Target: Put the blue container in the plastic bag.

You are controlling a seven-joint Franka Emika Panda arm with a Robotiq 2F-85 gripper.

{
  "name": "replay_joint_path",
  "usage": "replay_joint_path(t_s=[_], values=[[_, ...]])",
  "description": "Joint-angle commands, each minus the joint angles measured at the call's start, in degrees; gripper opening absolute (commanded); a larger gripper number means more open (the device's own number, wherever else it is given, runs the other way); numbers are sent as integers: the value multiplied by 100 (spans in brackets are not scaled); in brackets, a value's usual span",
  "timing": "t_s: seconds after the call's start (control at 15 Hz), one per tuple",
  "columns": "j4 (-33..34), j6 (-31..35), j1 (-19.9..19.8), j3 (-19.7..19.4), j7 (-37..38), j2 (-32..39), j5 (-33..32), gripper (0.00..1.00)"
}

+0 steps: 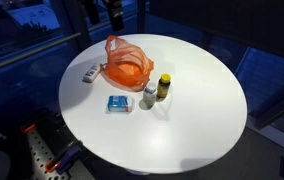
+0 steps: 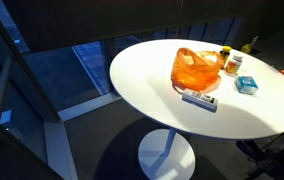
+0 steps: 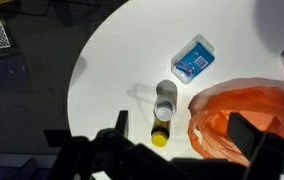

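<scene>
The blue container is a small flat box with a white label, lying on the round white table in front of the orange plastic bag. Both also show in an exterior view, container and bag, and in the wrist view, container and bag. My gripper is open and empty, high above the table, with its fingers spread over the bottles and the bag's edge. In an exterior view it hangs dark above the bag's far side.
A white bottle and a yellow-capped bottle stand beside the container and the bag. A flat white and grey pack lies beside the bag near the table edge. Dark floor and glass panels surround the table.
</scene>
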Motion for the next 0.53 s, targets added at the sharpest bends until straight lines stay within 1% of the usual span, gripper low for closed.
replay_joint_path(t_s=[0.0,0.27,0.47], values=[[14,-22,81,-72,31,0,-38,100],[14,-22,81,-72,31,0,-38,100],[100,-36,112,60,310,242,-25,100]])
